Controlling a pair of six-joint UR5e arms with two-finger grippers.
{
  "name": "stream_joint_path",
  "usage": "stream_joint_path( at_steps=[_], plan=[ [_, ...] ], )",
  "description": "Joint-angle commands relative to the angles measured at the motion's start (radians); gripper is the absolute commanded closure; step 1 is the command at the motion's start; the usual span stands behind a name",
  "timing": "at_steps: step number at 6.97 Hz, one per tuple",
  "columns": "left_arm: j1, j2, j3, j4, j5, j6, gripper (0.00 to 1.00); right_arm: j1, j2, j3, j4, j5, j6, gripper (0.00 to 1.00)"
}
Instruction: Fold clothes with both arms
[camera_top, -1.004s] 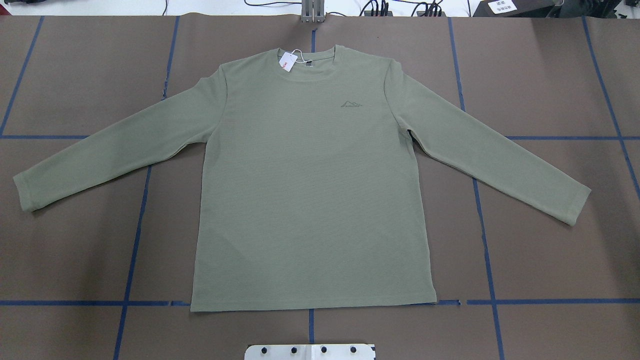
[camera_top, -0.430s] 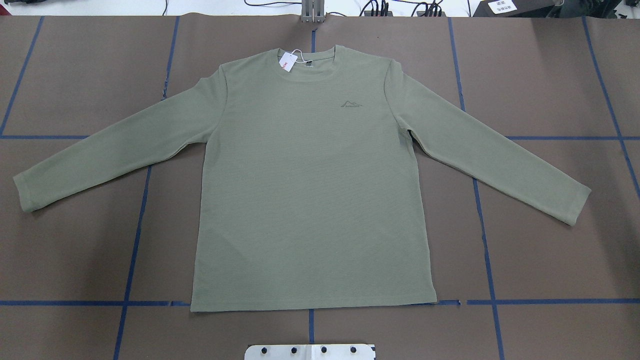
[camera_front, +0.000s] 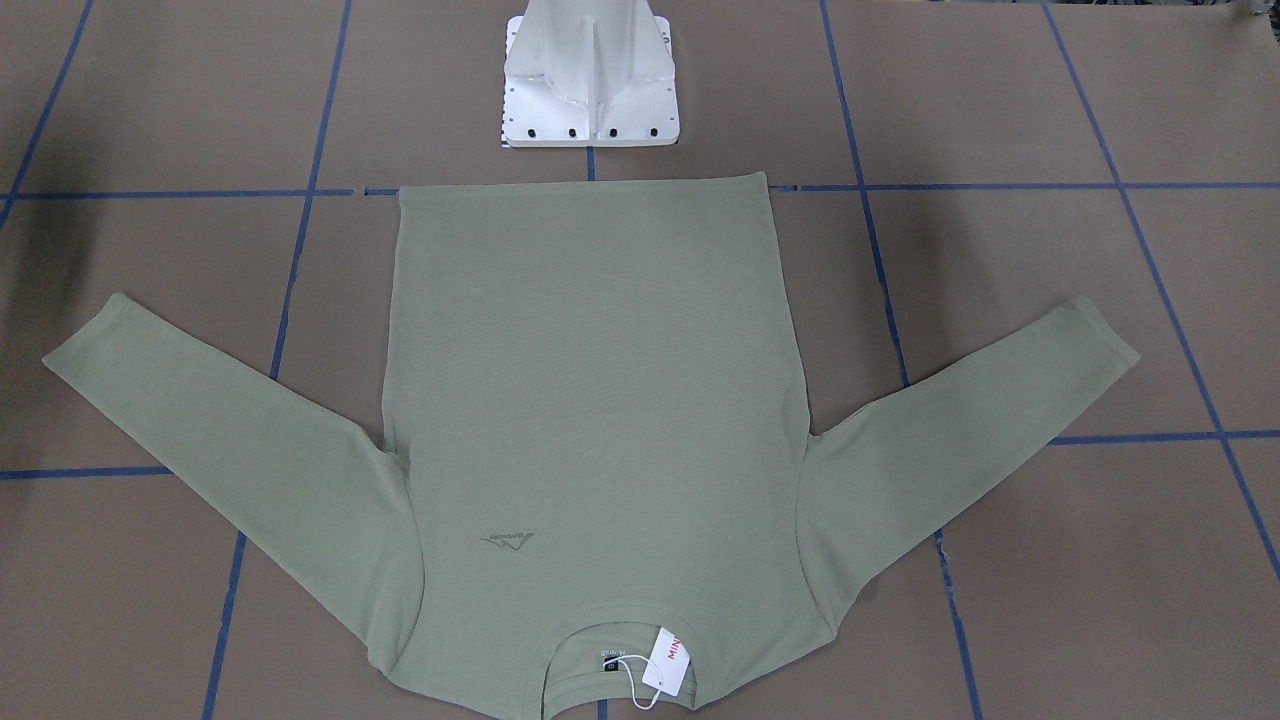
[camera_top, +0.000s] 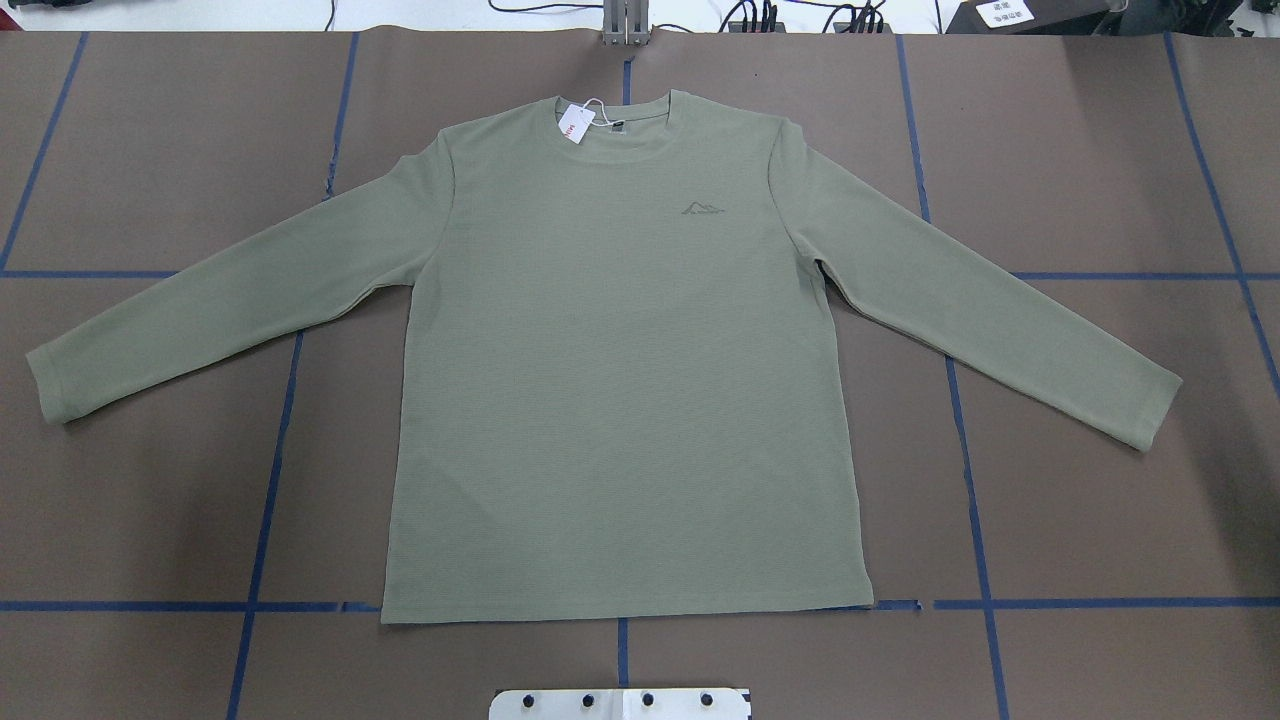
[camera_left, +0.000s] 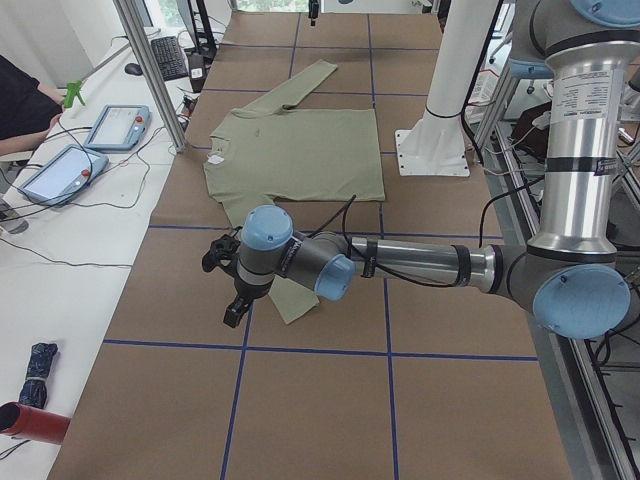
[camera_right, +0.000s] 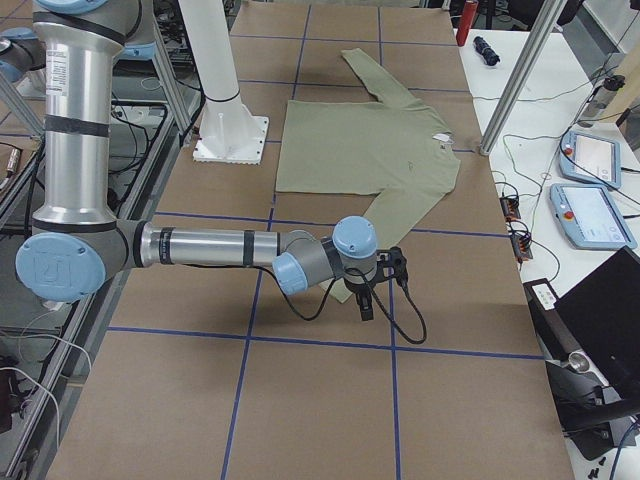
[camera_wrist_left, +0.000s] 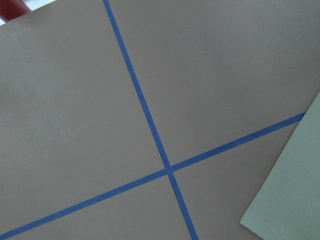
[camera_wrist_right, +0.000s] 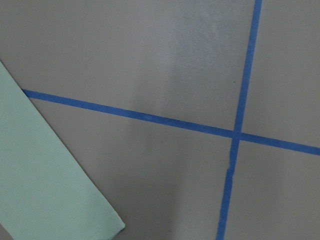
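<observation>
Olive shirt (camera_top: 620, 400) lay flat, its white hang tag (camera_front: 666, 660) reading "MIN" in red; I couldn't tell how wide left gripper (camera_left: 228, 300) or right gripper (camera_right: 372, 293) stood.

Nothing to call on this one: seen from overhead, the shirt (camera_top: 620, 400) shows no shift on the desk (camera_top: 150, 500) against a second ago. Its outline, its hem (camera_top: 620, 612) and its hang tag (camera_top: 573, 124) sit on the very same spots. No change visible.
</observation>
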Motion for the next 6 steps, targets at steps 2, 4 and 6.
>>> stream_joint_path(
  at_steps=[2,4,6],
  plan=[
    [0.001,-0.002,0.004,-0.017,0.001,0.000,0.00,-0.178,-0.066,-0.003,0.282,-0.068,0.276,0.00],
    [0.001,-0.001,0.002,-0.019,-0.001,-0.006,0.00,-0.288,-0.088,-0.001,0.338,-0.169,0.410,0.00],
    [0.001,-0.001,-0.001,-0.029,-0.001,-0.029,0.00,-0.388,-0.094,-0.004,0.338,-0.246,0.434,0.00]
  ],
)
